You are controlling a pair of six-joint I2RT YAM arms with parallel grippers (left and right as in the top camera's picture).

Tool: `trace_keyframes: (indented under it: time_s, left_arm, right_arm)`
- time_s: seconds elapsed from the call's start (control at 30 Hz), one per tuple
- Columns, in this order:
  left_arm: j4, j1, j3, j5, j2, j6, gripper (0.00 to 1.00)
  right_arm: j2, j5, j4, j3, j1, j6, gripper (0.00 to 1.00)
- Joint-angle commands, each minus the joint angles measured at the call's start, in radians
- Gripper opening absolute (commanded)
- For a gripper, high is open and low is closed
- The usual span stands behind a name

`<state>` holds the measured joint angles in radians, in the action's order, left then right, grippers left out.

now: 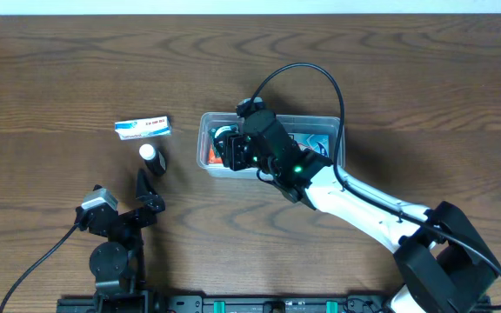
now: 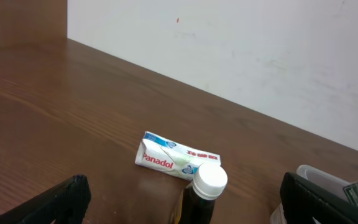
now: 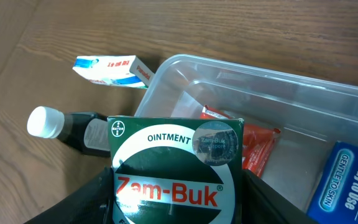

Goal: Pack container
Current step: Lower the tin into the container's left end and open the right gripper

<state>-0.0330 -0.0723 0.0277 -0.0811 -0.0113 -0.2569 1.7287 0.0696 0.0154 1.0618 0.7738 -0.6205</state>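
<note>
So the container (image 1: pixel 311 118) is a clear plastic tub, rectangular with rounded corners and a rim, sitting on a dark wood-grain table (image 1: pixel 50 69). The right arm stretches out low toward the container's left end with the wrist angled down. The right gripper (image 1: pixel 230 149) is clamped on a green-and-white cardboard Zam-Buk box (image 3: pixel 173 168), one dark finger on each side. Can't tell if the box touches the tub's floor.

Inside the container there's a glossy orange-red packet (image 3: pixel 258 146) at the left end and a blue box (image 3: pixel 353 180) at the right end.

Left of the container is a dark bottle (image 1: pixel 155 160) with a round white cap, standing upright. Just beyond it a small white-and-blue Panadol carton (image 1: pixel 143 128) lies flat.

The left arm is folded back well to the container's left, and the left gripper (image 1: pixel 149 189) is spread wide with nothing in it, pointing at the bottle.
</note>
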Motion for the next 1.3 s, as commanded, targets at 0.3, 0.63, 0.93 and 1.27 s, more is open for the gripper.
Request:
trace_keyframes:
  time_s: [0.3, 0.63, 0.93, 1.27]
  left_arm:
    - [-0.033, -0.006, -0.024, -0.008, 0.001, 0.016, 0.98]
    - [-0.033, -0.006, -0.024, -0.008, 0.001, 0.016, 0.98]
    - [-0.033, -0.006, -0.024, -0.008, 0.001, 0.016, 0.98]
    - [-0.033, -0.006, -0.024, -0.008, 0.001, 0.016, 0.98]
  right_arm:
    - [0.075, -0.018, 0.048, 0.018, 0.007, -0.023, 0.57]
    - [0.102, -0.031, 0.082, 0.018, 0.01, -0.034, 0.58]
    - [0.105, -0.047, 0.086, 0.018, 0.013, -0.038, 0.58]
    - [0.106, -0.098, 0.071, 0.018, 0.02, -0.087, 0.56]
